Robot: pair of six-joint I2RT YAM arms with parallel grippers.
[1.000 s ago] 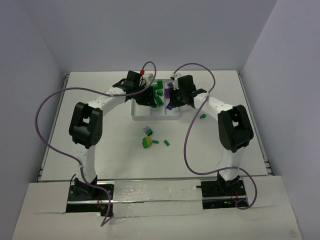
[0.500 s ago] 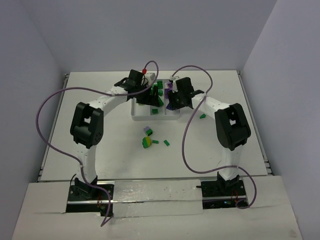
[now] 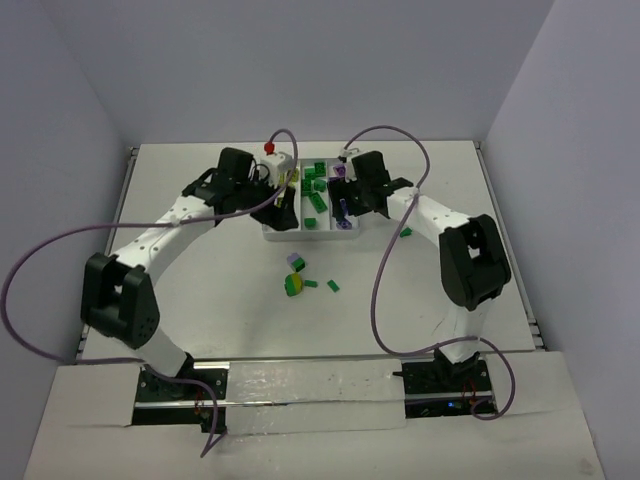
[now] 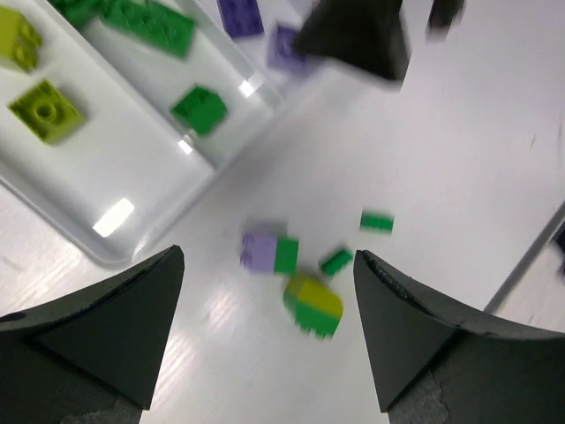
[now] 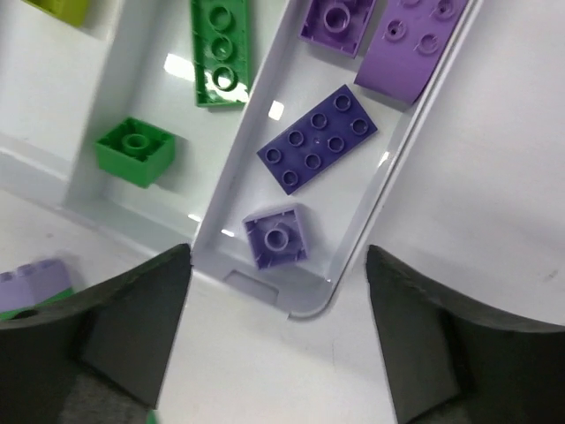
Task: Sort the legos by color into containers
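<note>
Several small plastic lego bricks (image 3: 293,285) still wait on the counter (image 3: 230,300), between the shallow white three-compartment tray (image 3: 300,238) near the far edge and the near edge. Your left gripper (image 4: 269,261) has just drawn back from over the tray to its near-left corner, fingers (image 4: 124,336) spread and empty, so I judge the lilac-and-green stacked brick (image 4: 269,253) comes next. Your right gripper (image 5: 278,256) hangs spread, holding nothing, over the purple compartment (image 5: 340,231).

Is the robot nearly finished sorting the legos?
Partly. Yellow-green bricks, green bricks and purple bricks lie sorted in the tray. The left gripper and right gripper are open, empty. Left on the table: lilac stack, yellow stack, three green bits.
</note>
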